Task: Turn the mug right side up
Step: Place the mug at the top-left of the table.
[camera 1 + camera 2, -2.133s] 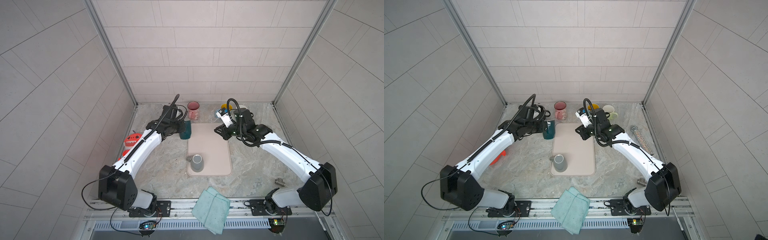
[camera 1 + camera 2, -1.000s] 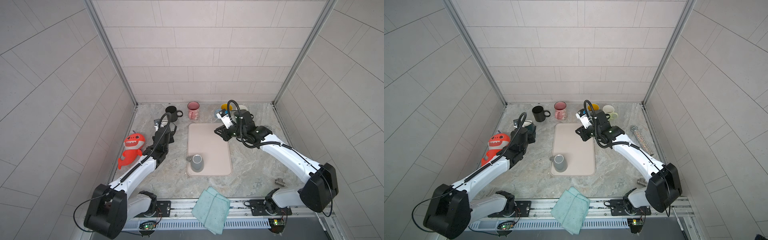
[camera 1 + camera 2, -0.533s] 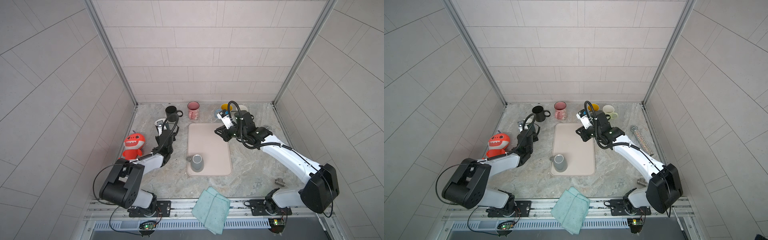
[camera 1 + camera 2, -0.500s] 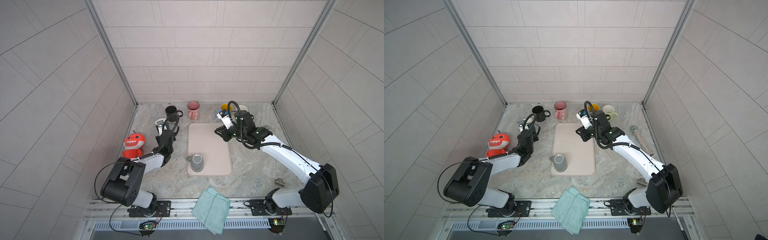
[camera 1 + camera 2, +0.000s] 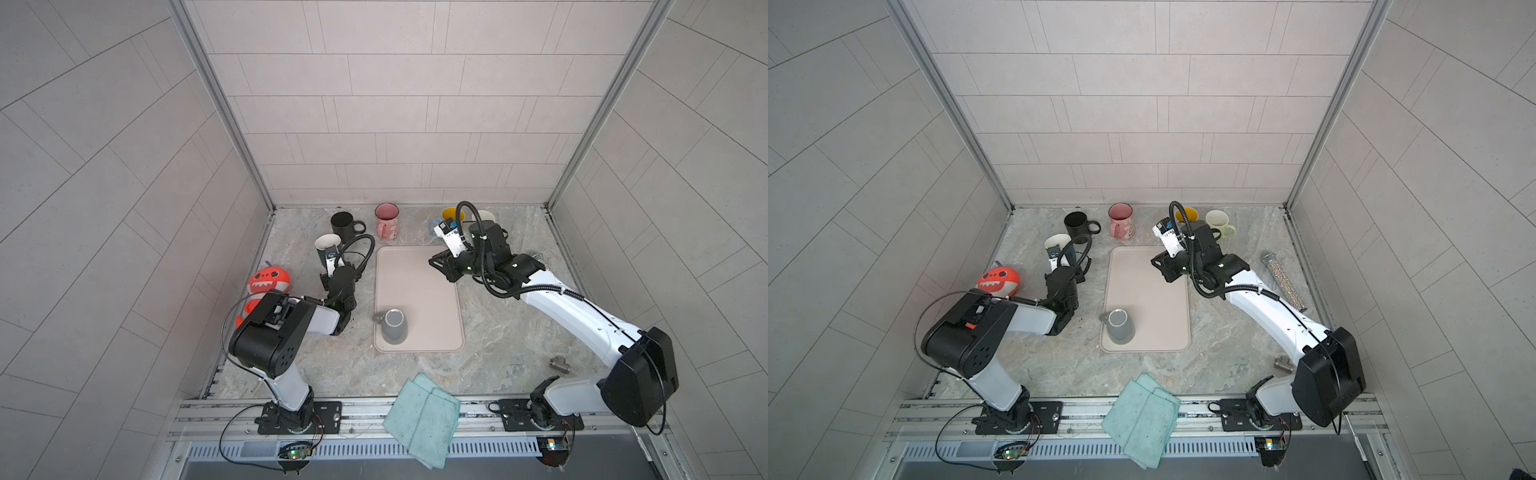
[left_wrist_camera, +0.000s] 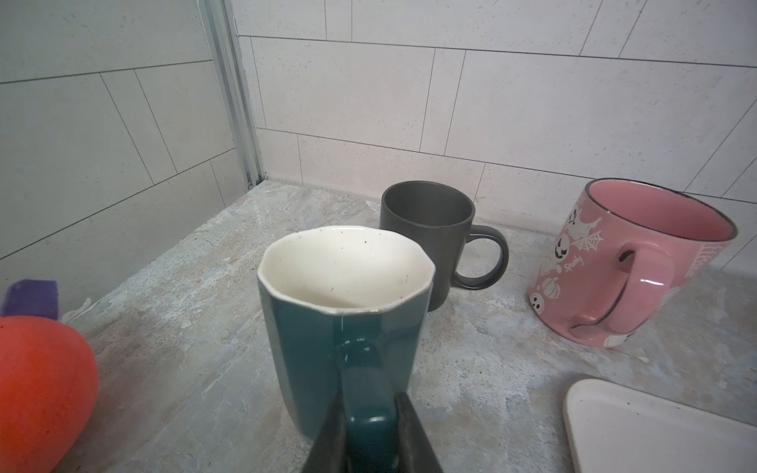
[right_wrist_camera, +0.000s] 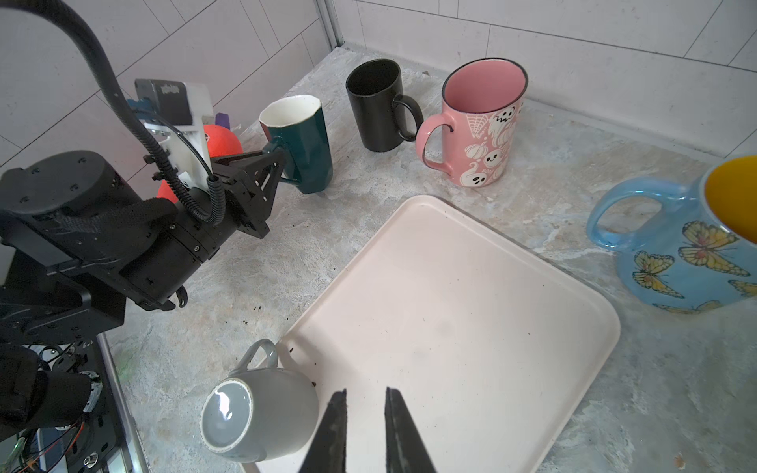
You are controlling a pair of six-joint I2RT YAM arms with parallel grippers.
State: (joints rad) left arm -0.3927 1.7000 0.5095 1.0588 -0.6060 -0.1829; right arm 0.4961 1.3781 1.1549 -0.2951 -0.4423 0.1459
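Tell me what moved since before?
The left gripper carried the teal mug away from the tray, toward the left wall. It now stands upright by the black mug, handle still clamped. The right gripper, grey mug and tray stayed put.

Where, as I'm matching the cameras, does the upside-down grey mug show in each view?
Top view: grey mug on the pale pink tray's near corner, robot's left.
Top view: grey mug, same corner.
Left wrist: not in it.
Right wrist: grey mug, base up at that corner.
Shared landmark: the tray, in all four views.
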